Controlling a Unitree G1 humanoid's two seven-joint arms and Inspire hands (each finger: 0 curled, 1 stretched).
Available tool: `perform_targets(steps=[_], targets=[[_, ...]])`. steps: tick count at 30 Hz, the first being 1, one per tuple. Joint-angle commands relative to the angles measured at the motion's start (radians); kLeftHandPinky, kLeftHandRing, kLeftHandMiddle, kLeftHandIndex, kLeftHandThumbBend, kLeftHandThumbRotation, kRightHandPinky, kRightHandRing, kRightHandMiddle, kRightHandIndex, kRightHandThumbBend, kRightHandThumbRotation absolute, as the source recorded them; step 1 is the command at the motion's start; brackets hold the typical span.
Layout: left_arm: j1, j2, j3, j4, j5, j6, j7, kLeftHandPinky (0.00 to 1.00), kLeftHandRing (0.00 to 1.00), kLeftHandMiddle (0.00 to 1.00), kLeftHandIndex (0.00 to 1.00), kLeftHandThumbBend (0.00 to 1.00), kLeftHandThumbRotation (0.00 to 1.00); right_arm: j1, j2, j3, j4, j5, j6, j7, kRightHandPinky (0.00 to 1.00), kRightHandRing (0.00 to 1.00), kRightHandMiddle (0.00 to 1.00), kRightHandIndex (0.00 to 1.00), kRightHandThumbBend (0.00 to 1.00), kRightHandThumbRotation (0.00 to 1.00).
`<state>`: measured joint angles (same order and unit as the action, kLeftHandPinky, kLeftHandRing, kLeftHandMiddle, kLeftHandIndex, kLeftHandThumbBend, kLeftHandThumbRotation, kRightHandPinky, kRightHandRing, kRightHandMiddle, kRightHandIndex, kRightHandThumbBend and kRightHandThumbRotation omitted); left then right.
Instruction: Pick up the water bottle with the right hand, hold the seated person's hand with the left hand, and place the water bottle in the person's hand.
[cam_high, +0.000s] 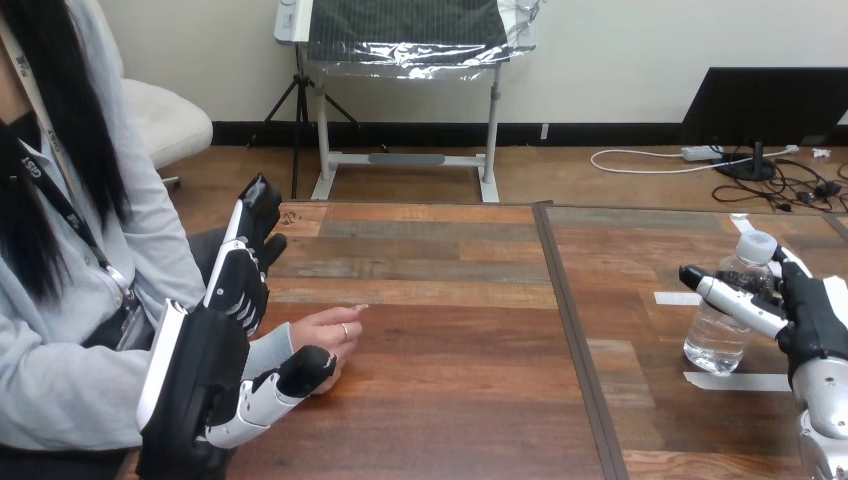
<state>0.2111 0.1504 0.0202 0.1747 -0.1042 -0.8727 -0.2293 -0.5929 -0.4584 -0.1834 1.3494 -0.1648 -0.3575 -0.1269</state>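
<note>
The robot's right hand (815, 322) is open around the water bottle (722, 330) from the view's right. Its thumb (735, 303) is lying across the front of the bottle below the shoulder, and its fingers (793, 262) are curling round the far side near the white cap (757, 243). The clear bottle is standing upright with its base on the table (450, 400), on the right-hand panel beyond the seam (572, 330). It is sitting between two strips of white tape, one (678, 298) just behind it to the view's left and one (737, 381) just in front of it.

The robot's left hand (215, 350) is standing at the view's left with its back to the left. Its fingers (240, 270) are pointing straight and away across the table, and its thumb (300, 372) is jutting out toward the view's right. It is gripping nothing. The person's hand (325, 335) is resting on the wood just beside it, fingers loosely pointing to the view's right, with the grey-sleeved wrist (268, 352) passing between the robot's thumb and palm. The thumb tip is sitting against the near edge of the person's hand, though I cannot tell whether it is pressing there

The bottle and the person's hand are lying well apart, on opposite sides of the seam
</note>
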Motion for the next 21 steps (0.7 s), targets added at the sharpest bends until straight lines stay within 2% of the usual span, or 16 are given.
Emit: perform_targets(steps=[1, 21], targets=[[-0.027, 0.009, 0.017, -0.056, -0.007, -0.001, 0.005, 0.95, 1.00, 1.00, 1.00, 1.00, 0.71, -0.034, 0.016, 0.005, -0.001, 0.000, 0.003, 0.002, 0.76, 0.82, 0.85, 0.93, 1.00, 0.42], [-0.030, 0.018, 0.029, -0.044, -0.027, -0.032, -0.009, 0.93, 0.98, 1.00, 1.00, 1.00, 0.69, -0.047, 0.031, 0.034, 0.003, -0.033, 0.035, -0.048, 0.75, 0.81, 0.82, 0.89, 0.97, 0.19]])
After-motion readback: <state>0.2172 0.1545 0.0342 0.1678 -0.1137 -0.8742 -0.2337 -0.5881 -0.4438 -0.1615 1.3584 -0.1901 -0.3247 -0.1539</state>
